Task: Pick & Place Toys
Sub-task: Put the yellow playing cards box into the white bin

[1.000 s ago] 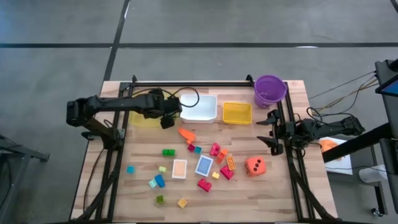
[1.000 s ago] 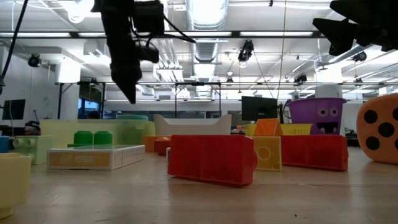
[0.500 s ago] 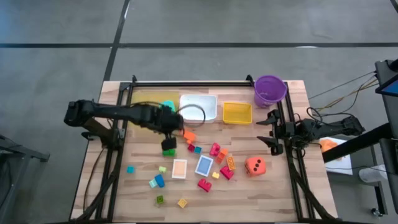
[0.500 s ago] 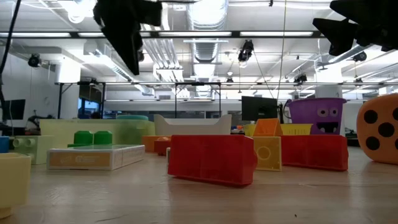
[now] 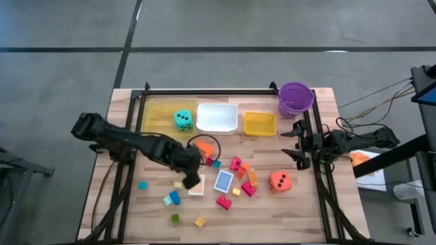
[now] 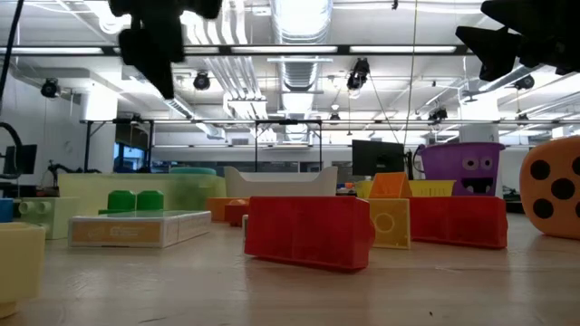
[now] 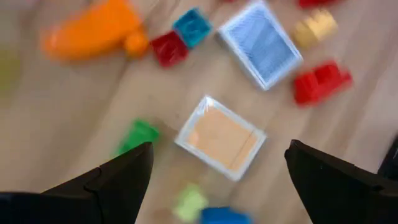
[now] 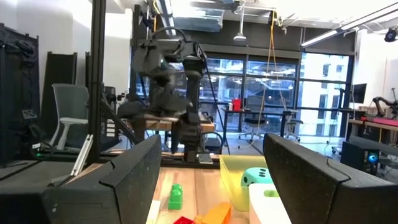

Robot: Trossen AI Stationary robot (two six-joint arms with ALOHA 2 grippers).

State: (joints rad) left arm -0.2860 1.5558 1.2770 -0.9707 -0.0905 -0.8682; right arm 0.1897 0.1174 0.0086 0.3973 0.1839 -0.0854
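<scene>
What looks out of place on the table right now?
Mostly the loose blocks and cards scattered across the middle of the table. Only the teal die sits in a tray; the orange die lies loose.

Flat orange card [image 5: 197, 185] partly hidden under the left gripper [image 5: 191, 181] in the high view, orange dotted die [image 6: 553, 199] cut by the low view's edge, small green plastic block [image 7: 136, 137] blurred

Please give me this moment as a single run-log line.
left pincer: open, empty, above orange card | right pincer: open, waiting at table's right edge | teal die: in yellow tray
</scene>
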